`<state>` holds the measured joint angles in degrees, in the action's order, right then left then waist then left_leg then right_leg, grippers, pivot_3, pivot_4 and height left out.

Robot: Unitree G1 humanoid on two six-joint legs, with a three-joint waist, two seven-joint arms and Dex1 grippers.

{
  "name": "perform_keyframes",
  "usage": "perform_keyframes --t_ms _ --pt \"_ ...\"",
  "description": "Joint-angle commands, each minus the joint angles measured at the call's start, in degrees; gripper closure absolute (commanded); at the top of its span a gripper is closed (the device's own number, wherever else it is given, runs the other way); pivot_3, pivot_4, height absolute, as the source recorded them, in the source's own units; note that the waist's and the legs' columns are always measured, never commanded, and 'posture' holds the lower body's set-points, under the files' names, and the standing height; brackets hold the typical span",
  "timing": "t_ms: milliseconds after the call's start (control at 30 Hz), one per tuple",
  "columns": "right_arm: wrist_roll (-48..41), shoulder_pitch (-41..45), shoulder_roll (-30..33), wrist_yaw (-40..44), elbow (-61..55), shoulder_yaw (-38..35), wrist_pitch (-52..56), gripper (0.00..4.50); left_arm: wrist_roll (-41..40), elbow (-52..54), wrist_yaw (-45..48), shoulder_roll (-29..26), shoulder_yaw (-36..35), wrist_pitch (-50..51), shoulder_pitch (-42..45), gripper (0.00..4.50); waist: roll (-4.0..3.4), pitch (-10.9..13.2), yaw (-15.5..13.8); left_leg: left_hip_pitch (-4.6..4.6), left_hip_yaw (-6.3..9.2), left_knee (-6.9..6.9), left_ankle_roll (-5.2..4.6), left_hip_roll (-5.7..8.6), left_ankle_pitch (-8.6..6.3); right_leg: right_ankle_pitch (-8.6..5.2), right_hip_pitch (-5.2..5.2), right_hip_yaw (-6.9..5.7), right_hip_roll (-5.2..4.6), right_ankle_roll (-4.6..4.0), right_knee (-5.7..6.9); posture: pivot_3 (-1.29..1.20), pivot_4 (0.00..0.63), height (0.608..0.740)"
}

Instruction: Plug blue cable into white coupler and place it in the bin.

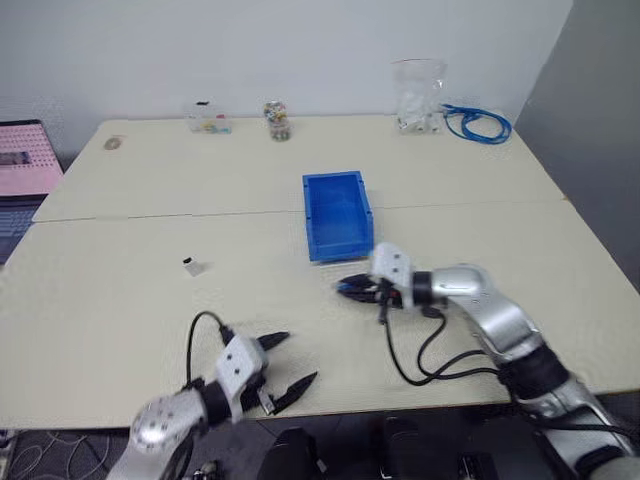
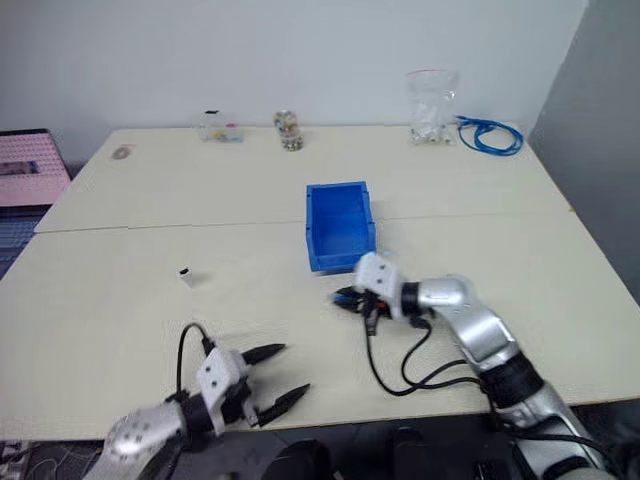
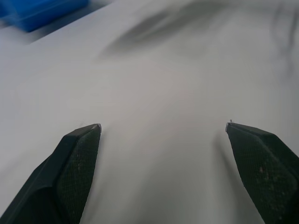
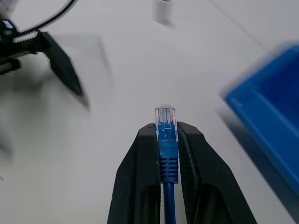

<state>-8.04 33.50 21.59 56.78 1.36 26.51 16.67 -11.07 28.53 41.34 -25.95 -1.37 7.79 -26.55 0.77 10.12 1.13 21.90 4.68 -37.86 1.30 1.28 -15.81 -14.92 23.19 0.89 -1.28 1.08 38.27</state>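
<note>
Two pincers share the work here, and their postures suggest a split of roles. The right pincer (image 4: 166,133) is clamped on the short bright-blue cable (image 4: 167,154), gripping it just behind the small clear plug, so that the plug juts free beyond the black fingertips. That hold probably exists to leave the plug's nose exposed and pointing outward, ready to be pushed into a socket. In the left eye view this pincer hangs low over the pale beige desk (image 1: 120,300), just in front of the bright blue rectangular open-top plastic bin (image 1: 337,214), aiming toward the robot's left.

The left pincer (image 1: 285,362) stands wide and holds nothing, near the desk's front edge, its fingers spread as if to take something small. The likely target is the tiny white boxy coupler (image 1: 193,265), which sits alone on the desk, well apart from both pincers and from the bin; whether it stands upright or lies on its side I cannot tell at this size.

The cable's plug is transparent, with faint coloured wires visible inside, and a ribbed blue boot follows it. The cable's remaining length is hidden behind the fingers. The bin appears empty, so neither joining nor placing seems done.
</note>
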Motion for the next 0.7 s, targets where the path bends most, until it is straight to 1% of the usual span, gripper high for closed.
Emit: perform_keyframes --t_ms 33,133,233,267,300,333,367,400,500,533,600,700 --pt "2.52 2.63 -1.73 5.66 8.80 3.60 -6.76 4.26 1.25 6.75 -4.70 1.87 -3.11 -3.49 -8.60 0.00 0.06 -0.02 -0.51 -0.01 0.08 0.01 0.00 0.00 0.00 0.00 0.00 -0.09 0.00 0.01 -0.20 0.00 0.150 0.740" --pt "4.57 3.79 -2.31 9.88 14.44 6.18 -11.63 4.26 2.09 7.57 -6.48 2.85 -4.12 -5.71 -14.15 0.00 0.08 0.00 -0.79 0.01 -0.13 0.00 0.00 0.09 -0.01 0.14 -0.09 0.04 -0.10 -0.14 -0.37 0.00 0.150 0.740" --pt "6.06 4.78 -3.51 11.21 19.31 6.90 -14.96 4.26 2.53 8.60 -8.24 3.49 -4.46 -5.98 -15.94 0.00 0.08 0.03 -0.64 0.10 -0.22 0.01 0.00 0.07 -0.01 0.19 -0.08 0.07 -0.09 -0.14 -0.36 0.00 0.150 0.740" --pt "6.72 5.13 -3.97 10.99 21.00 6.81 -16.21 3.91 2.52 9.06 -8.71 3.55 -4.40 -5.54 -15.83 0.00 0.07 0.03 -0.51 0.07 -0.22 0.03 0.00 0.05 -0.01 0.17 -0.08 0.06 -0.08 -0.13 -0.33 0.00 0.150 0.740" --pt "7.24 5.29 -4.16 11.08 22.38 6.79 -17.40 3.91 2.60 9.49 -9.11 3.51 -4.30 -5.02 -15.43 0.00 0.08 0.02 -0.34 0.06 -0.22 0.05 0.00 0.02 -0.01 0.14 -0.08 0.06 -0.05 -0.08 -0.30 0.00 0.150 0.740" --pt "7.42 5.26 -4.20 11.49 23.16 6.68 -17.95 3.46 2.62 9.77 -9.37 3.36 -4.15 -4.54 -14.89 0.00 0.07 0.02 -0.20 0.02 -0.20 0.05 0.00 -0.03 -0.01 0.05 -0.08 0.04 0.00 0.00 -0.26 0.00 0.150 0.740" --pt "7.41 5.09 -4.22 11.81 23.50 6.48 -18.22 3.29 2.58 9.95 -9.51 3.10 -4.04 -4.11 -14.33 0.00 0.06 0.02 -0.14 0.01 -0.19 0.05 0.00 -0.04 -0.01 0.05 -0.09 0.02 0.01 -0.01 -0.23 0.00 0.150 0.740" --pt "7.35 4.70 -4.12 11.86 23.26 6.22 -18.25 3.01 2.27 10.14 -9.41 2.69 -4.01 -3.48 -13.44 0.00 0.05 0.01 -0.13 0.00 -0.19 0.06 0.00 -0.04 -0.01 0.04 -0.09 0.02 0.01 -0.02 -0.21 0.00 0.150 0.740" --pt "5.11 2.68 -4.47 9.80 19.82 3.49 -14.04 2.23 0.44 10.63 -8.17 0.68 -4.01 -0.66 -9.61 0.00 0.06 0.01 -0.16 0.01 -0.18 0.06 0.00 -0.02 -0.01 0.06 -0.10 0.01 0.02 -0.07 -0.20 0.00 0.150 0.740" --pt "4.40 1.85 -4.56 8.86 18.19 2.35 -12.57 1.99 0.08 10.41 -7.61 -0.20 -3.85 0.23 -7.96 0.00 0.07 0.00 -0.19 0.01 -0.16 0.05 0.00 -0.02 -0.01 0.17 -0.10 0.01 0.02 -0.24 -0.19 0.00 0.150 0.740" --pt "2.70 -0.11 -4.29 7.97 13.86 0.42 -9.07 1.46 -0.19 9.39 -6.61 -1.83 -3.70 1.16 -4.57 0.00 0.06 0.01 -0.12 0.03 -0.15 0.05 0.00 0.00 -0.01 0.18 -0.09 0.02 0.02 -0.27 -0.18 0.00 0.150 0.740" --pt "-0.82 -3.99 -3.04 4.59 3.75 -4.21 -1.04 0.67 -3.28 7.73 -2.69 -5.43 -3.05 4.59 2.16 0.00 0.04 0.02 0.01 0.03 -0.17 0.05 0.01 -0.01 0.00 0.19 -0.08 0.03 0.02 -0.28 -0.15 0.00 0.150 0.740"
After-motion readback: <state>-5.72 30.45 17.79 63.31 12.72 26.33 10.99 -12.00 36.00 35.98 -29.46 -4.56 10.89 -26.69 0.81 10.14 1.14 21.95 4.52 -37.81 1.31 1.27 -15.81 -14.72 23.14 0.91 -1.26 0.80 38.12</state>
